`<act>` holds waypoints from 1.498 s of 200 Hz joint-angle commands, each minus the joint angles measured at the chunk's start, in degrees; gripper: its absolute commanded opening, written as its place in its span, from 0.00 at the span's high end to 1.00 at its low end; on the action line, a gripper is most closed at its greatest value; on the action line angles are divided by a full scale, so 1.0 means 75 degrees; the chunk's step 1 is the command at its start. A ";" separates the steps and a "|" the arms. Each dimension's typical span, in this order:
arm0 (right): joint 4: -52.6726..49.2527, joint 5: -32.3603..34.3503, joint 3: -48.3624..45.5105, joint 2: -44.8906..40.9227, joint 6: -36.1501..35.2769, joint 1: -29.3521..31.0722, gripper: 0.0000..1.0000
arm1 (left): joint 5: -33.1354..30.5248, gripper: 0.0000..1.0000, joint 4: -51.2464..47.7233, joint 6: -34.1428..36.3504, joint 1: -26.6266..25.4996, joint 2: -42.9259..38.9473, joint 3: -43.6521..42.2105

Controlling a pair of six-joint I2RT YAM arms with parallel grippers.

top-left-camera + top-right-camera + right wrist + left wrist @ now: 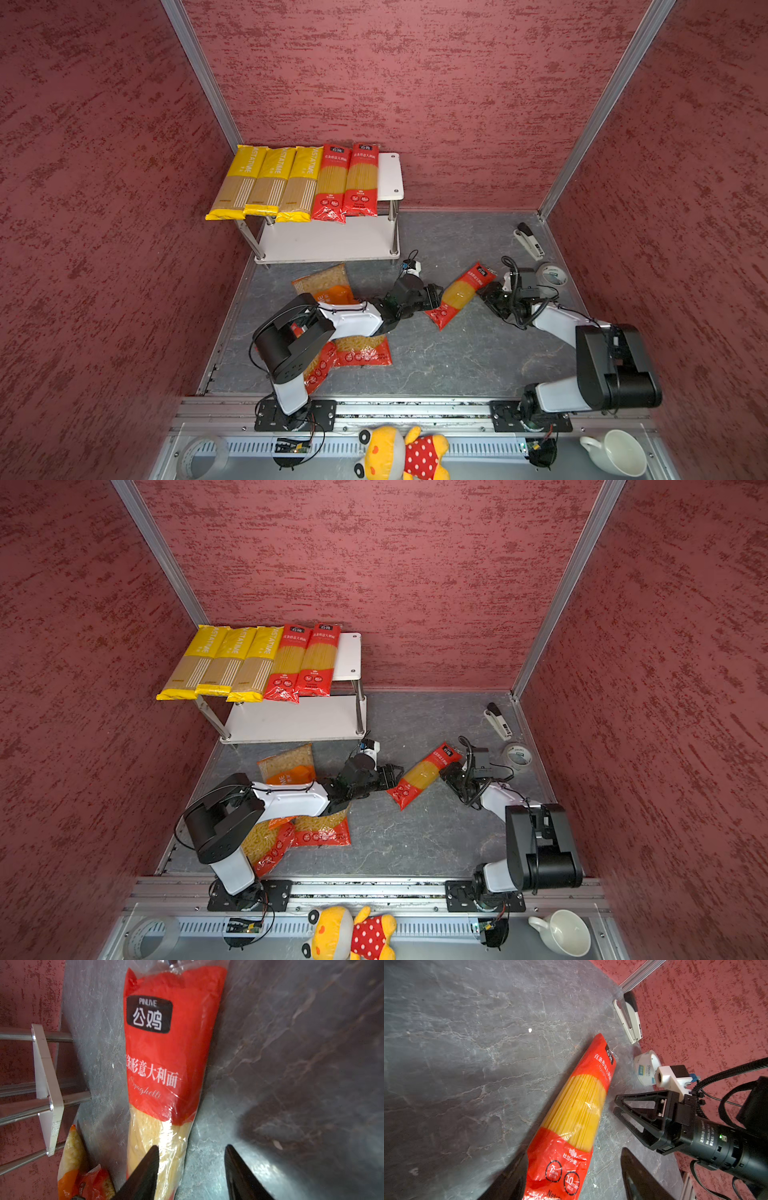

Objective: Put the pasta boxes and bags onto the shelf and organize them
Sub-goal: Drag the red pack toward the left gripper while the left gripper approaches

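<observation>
A red spaghetti pack [459, 295] lies slanted on the grey floor. My left gripper [575, 1151] is open and straddles the pack's lower end, with a gap at one finger [633, 1174]. My right gripper [191, 1145] is open beside the pack's clear window [158, 1136], not closed on it. In a top view the two-tier shelf [390, 174] carries three yellow packs [266, 183] and two red packs [347, 180] on its upper board. An orange bag [324, 284] and two red bags [363, 351] lie partly under the left arm.
A stapler [528, 241] and a tape roll [552, 275] sit by the right wall. The shelf's lower board [328, 241] is bare. Beyond the front rail lie a plush toy [399, 453], a white cup [615, 453] and another tape roll [203, 455].
</observation>
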 commanded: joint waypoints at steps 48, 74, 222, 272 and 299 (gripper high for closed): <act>0.1288 -0.0404 0.0389 0.1241 0.0425 0.0100 0.51 | 0.0188 0.30 0.0024 0.0160 0.0083 0.0324 0.0041; 0.1403 -0.0418 0.0863 0.1627 0.0319 0.0402 0.60 | 0.0476 0.30 0.0223 0.0043 0.0115 0.0600 0.0041; 0.0016 -0.0053 0.1381 0.1519 -0.0700 0.1022 0.45 | 0.0979 0.35 0.0100 0.0329 0.0535 0.0829 0.0220; 0.1097 -0.0863 0.1174 0.2222 -0.0359 0.1034 0.46 | 0.1302 0.43 0.0274 0.0262 0.0572 0.1508 0.0598; 0.1813 -0.1138 0.1236 0.2599 0.0000 0.1247 0.48 | 0.1565 0.50 0.0533 0.0080 0.0570 0.1741 0.0740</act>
